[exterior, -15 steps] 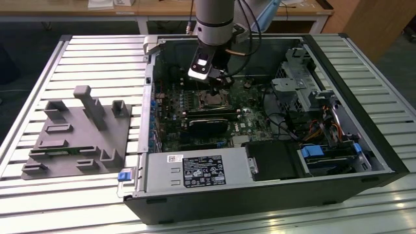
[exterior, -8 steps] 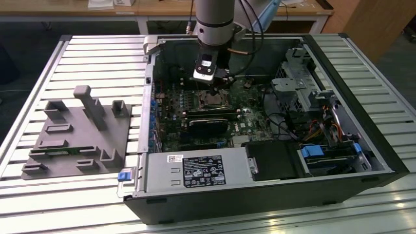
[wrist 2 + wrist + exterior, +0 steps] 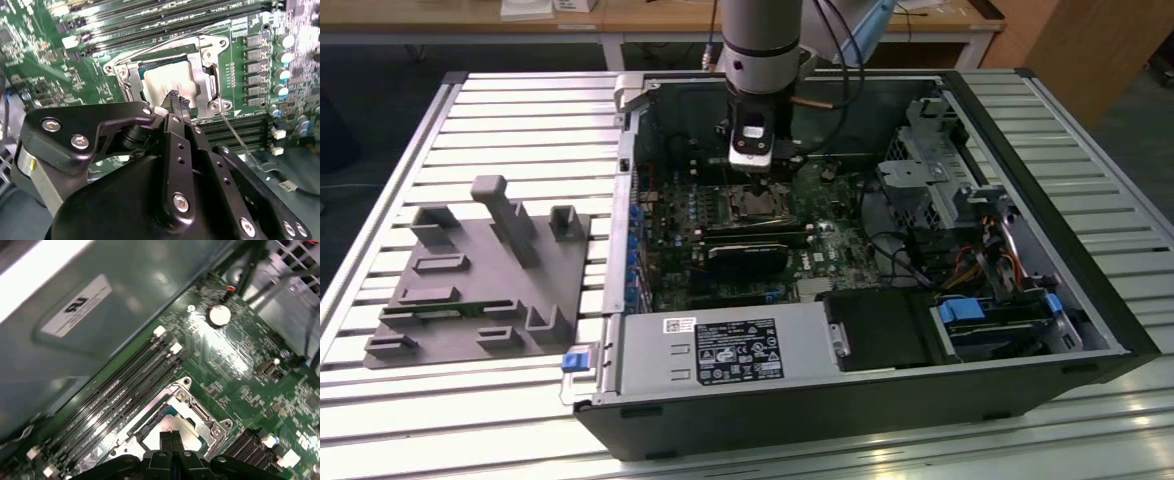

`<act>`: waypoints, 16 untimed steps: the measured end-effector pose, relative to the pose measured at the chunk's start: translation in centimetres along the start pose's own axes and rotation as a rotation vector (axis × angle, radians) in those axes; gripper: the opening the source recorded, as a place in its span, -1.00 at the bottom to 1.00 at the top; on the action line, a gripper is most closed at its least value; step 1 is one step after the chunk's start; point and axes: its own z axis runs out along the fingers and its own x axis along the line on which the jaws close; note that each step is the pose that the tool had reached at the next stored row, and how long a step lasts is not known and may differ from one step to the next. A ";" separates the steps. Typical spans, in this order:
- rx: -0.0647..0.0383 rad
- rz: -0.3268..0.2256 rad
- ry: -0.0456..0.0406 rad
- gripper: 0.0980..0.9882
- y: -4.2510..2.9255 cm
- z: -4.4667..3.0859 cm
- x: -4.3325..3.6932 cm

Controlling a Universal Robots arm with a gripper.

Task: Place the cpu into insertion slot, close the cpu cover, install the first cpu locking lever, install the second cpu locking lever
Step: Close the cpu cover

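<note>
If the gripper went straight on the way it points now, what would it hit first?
Most likely the cpu's bare metal top, inside the cut-out of the cpu cover: in the second wrist view the gripper's closed tips sit right over it. How much gap remains is unclear.

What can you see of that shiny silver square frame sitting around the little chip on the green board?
The thin silver metal cpu cover is a square frame with a cut-out middle, shiny like steel. It seems to lie flat on the green motherboard, with the silvery-tan cpu showing through its opening. A wire lever sticks out beside one corner. The shut black gripper is over the opening's edge; touching or not, I cannot tell.
</note>
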 end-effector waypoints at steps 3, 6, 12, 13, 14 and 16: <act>-0.002 -0.054 0.0038 -0.98 0.00 0.02 0.00; -0.003 -0.107 0.0076 -0.98 0.00 0.03 0.00; -0.005 -0.217 0.0149 -0.98 0.00 0.06 0.00; -0.006 -0.235 0.0161 -0.98 0.00 0.07 0.00; -0.006 -0.253 0.0173 -0.98 -0.01 0.07 0.00; -0.007 -0.290 0.0198 -0.98 0.00 0.08 0.00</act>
